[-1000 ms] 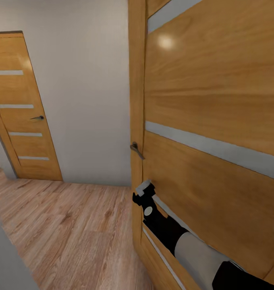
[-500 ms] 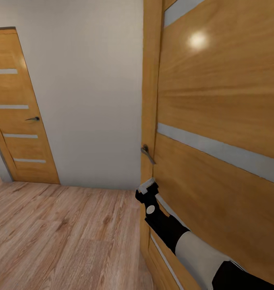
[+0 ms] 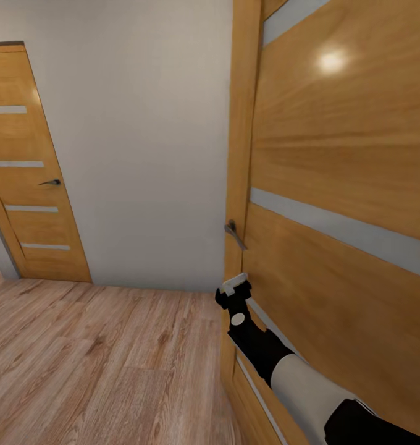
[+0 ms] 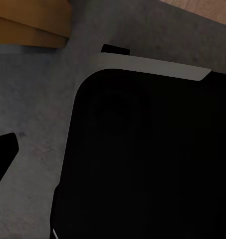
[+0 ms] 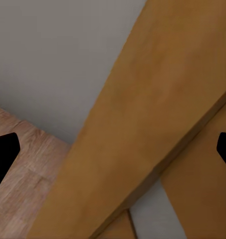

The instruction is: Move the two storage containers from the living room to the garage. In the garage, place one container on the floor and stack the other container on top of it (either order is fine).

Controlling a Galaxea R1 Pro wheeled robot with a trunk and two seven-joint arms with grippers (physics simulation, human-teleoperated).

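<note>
Right gripper [image 3: 233, 284], fingers apart, beside striped wooden door [image 3: 333, 154] over wood-plank hallway floor [image 3: 111, 358].

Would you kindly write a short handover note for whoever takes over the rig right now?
Right gripper: open, empty, raised close to the near door, just below its handle.
Left gripper: one fingertip in view over the robot's dark body; state unclear.
Surroundings: wood floor, white wall, a second shut door at far left.
Containers: none in sight, none held.
Left: get through the door, then fetch, carry and stack them.
</note>
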